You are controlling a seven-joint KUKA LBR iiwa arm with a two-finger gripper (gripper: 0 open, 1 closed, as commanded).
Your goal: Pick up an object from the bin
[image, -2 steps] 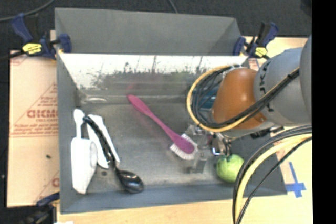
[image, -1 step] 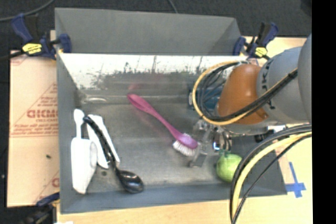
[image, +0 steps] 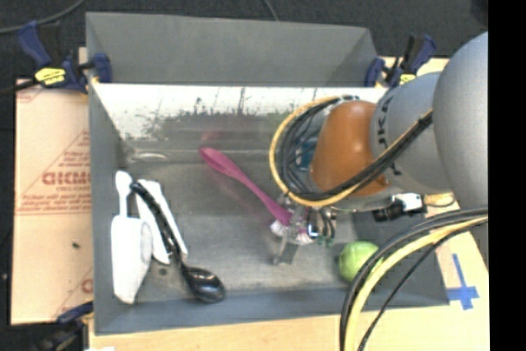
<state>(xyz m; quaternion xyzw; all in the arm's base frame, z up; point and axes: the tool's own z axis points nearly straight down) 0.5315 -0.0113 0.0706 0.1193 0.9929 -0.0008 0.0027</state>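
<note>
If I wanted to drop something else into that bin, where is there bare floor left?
The widest bare floor lies in the middle front, between the black ladle and the gripper, below the pink spoon. A smaller patch sits at the back left, behind the white utensils. The right is crowded by the arm and a green ball.

The bin (image: pixel 230 263) is grey, its far wall paler with dark speckled streaks. The spoon (image: pixel 242 175) in it is bright pink. Left of the spoon lie a white scoop (image: pixel 129 255) and a glossy black ladle (image: pixel 205 286) — right of the spoon, a lime-green ball (image: pixel 356 260) and an orange wrist cover (image: pixel 345 148)
</note>
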